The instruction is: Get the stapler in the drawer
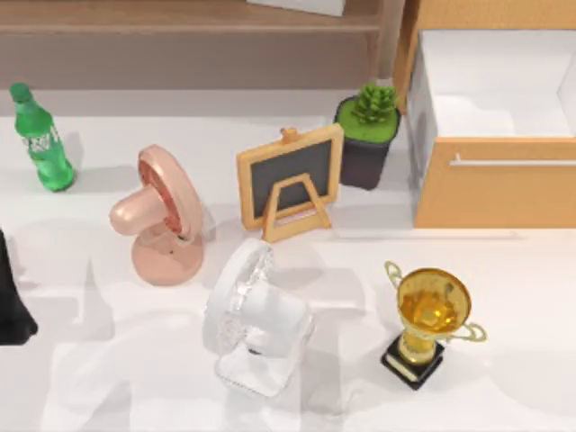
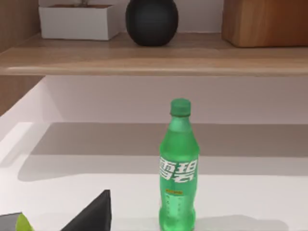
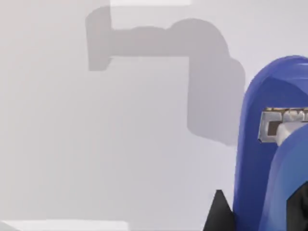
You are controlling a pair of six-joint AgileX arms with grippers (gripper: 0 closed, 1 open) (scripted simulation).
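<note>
The blue stapler (image 3: pixel 269 144) looms close in the right wrist view, its metal staple slot facing the camera. My right gripper (image 3: pixel 260 209) is shut on the stapler, one black fingertip (image 3: pixel 219 211) on either side of it, above a pale surface that carries the arm's shadow. The drawer (image 1: pixel 495 180) stands pulled open at the table's back right, with an orange-brown wood front, a thin silver bar handle (image 1: pixel 513 162) and white inside walls. My left gripper (image 1: pixel 13 306) is parked at the table's left edge.
On the table stand a green soda bottle (image 1: pixel 40 139), a pink fan (image 1: pixel 162 211), a white fan (image 1: pixel 252 319), a small chalkboard easel (image 1: pixel 290 180), a potted plant (image 1: pixel 367 135) beside the drawer and a gold trophy (image 1: pixel 430 319). A brown wooden shelf (image 1: pixel 180 27) runs along the back.
</note>
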